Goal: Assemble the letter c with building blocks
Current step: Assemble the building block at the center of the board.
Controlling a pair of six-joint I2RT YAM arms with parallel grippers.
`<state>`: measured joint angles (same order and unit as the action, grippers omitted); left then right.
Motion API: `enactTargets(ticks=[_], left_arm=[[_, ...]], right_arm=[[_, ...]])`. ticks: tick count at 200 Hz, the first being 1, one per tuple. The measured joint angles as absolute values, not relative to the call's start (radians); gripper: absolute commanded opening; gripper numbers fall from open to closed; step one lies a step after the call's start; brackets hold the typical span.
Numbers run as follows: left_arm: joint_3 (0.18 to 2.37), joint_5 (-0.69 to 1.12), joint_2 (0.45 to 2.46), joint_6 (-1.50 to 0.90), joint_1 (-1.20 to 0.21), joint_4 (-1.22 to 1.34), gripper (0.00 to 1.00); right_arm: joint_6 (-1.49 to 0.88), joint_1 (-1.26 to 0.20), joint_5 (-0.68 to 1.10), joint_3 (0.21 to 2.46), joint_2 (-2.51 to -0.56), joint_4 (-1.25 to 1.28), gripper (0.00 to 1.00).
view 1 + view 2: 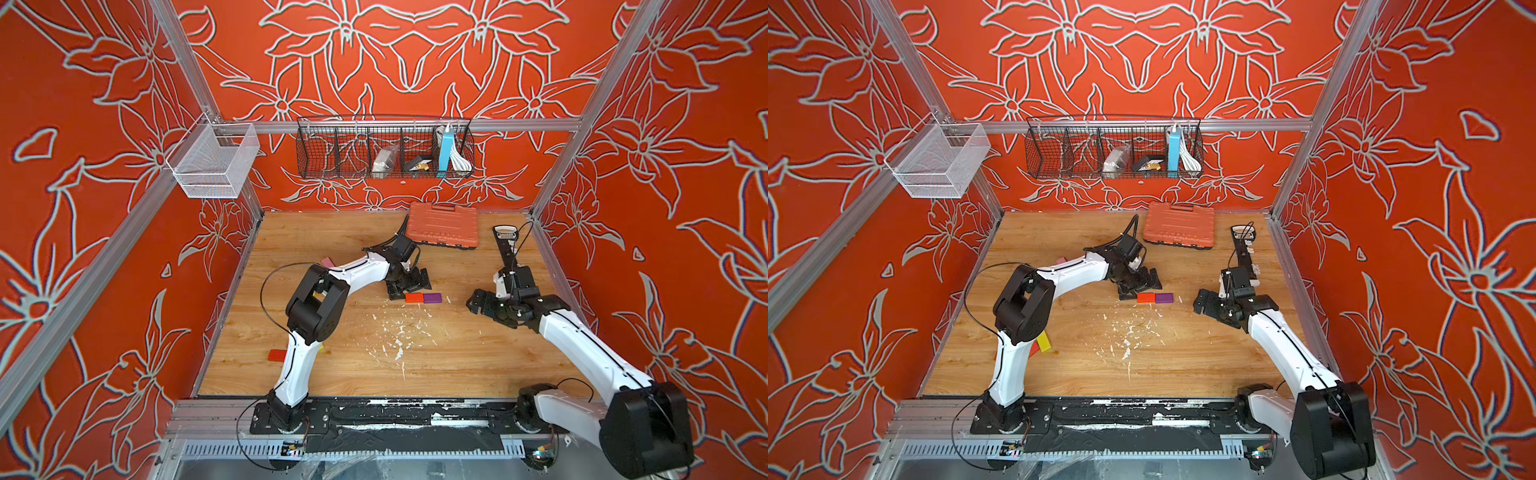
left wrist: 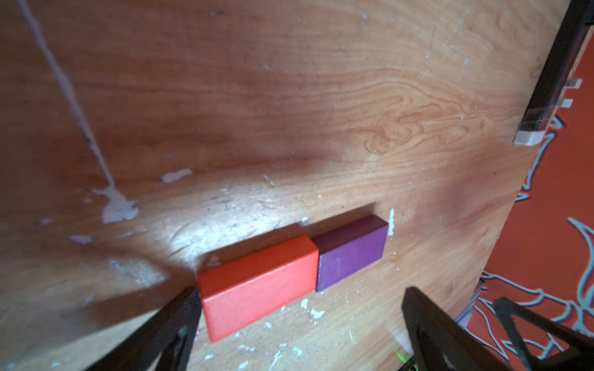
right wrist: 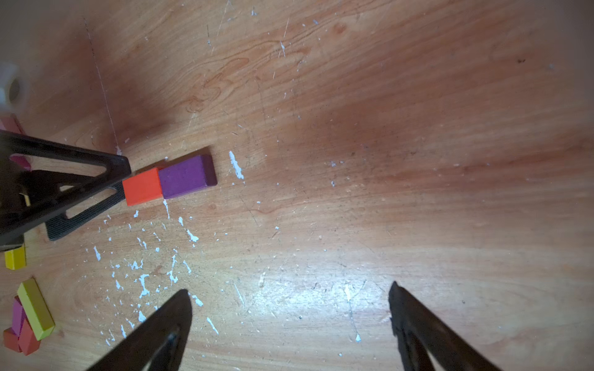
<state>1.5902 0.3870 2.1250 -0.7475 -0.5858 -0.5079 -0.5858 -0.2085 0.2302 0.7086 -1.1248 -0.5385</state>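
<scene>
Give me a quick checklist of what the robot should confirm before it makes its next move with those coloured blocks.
1. Left fingers open, holding nothing: ok.
2. Right fingers open, holding nothing: ok.
3. Orange block and purple block lying flat, end to end: ok.
4. Left fingers clear of the orange block: cannot tell, one tip sits right at its end.
5. Letter c complete: not ok, only two blocks are lined up.
6. Spare blocks available beside the left arm: ok.

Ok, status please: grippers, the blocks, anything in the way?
Left gripper open, low beside orange block. Right gripper open, empty, apart. Orange block and purple block flat, touching end to end. Spare blocks partly hidden behind left arm.
</scene>
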Motion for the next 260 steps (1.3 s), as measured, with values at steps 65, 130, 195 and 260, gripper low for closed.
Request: enactTargets(ticks=[65,130,195,260], left_arm=[[1.632,0.389,2.148,-0.748,-0.587,-0.514,0.98],[1.633,0.393,2.15,-0.749,-0.59,-0.515,0.98],[1.633,0.402,2.15,-0.759,-0.598,-0.515,0.98],[1.633,0.398,2.15,-0.759,-0.596,-0.517,0.98]], right_arm=[[-0.585,-0.208,0.23,0.709,-1.125,-0.538,0.98],[-0.586,-0.207,0.23,0.709,-1.125,-0.538,0.98],[-0.586,-0.207,0.23,0.709,-1.125,-0.538,0.98],[-0.585,-0.207,0.23,0.709,-1.125,-0.538,0.98]])
